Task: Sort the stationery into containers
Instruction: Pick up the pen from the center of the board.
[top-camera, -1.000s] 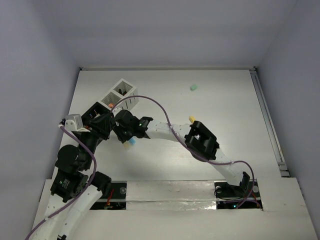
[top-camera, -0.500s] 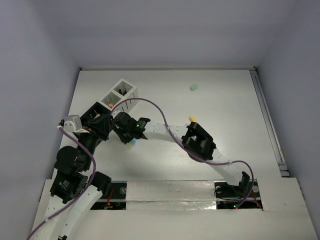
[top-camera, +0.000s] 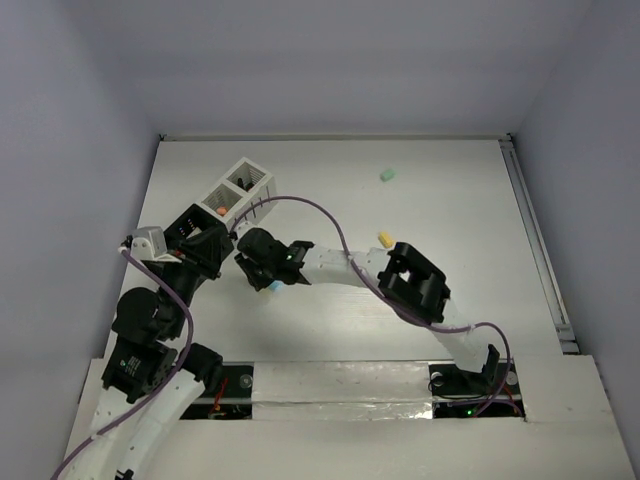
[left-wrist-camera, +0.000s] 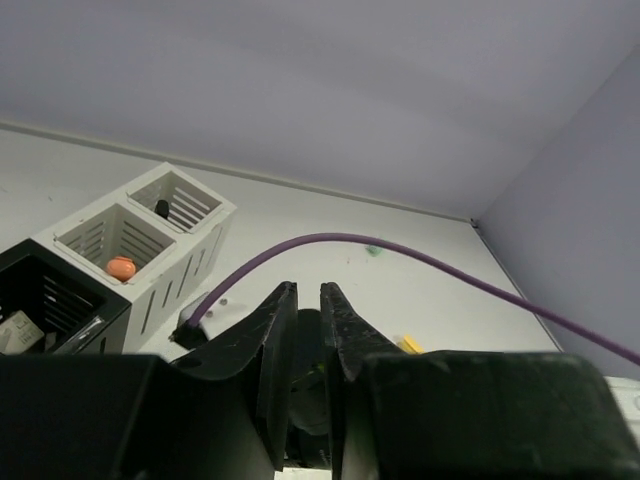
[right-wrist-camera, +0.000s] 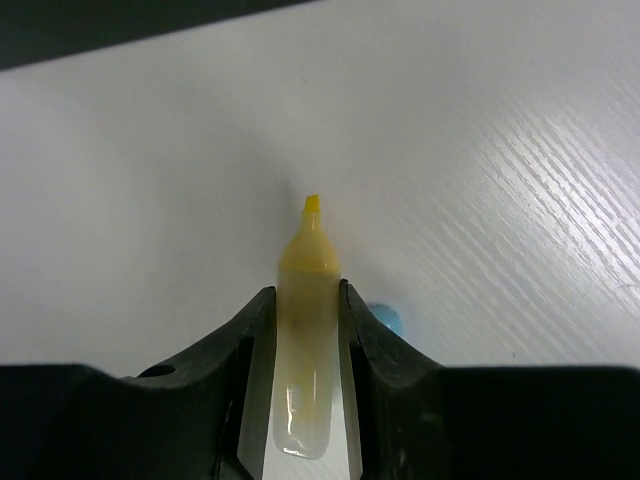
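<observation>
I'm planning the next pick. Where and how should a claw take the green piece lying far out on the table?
Probably from straight above, closing across its narrower width at the middle. The green piece is a small stub lying flat on the table, with nothing close beside it, so a top approach looks unobstructed.

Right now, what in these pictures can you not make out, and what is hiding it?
Black container: left wrist view, cut off by the left edge, so its contents are unclear.
Blue piece: right wrist view, only a sliver shows behind a finger of the right end effector; top view, mostly under it.
Dark item in the white container: left wrist view, too small to name.
</observation>
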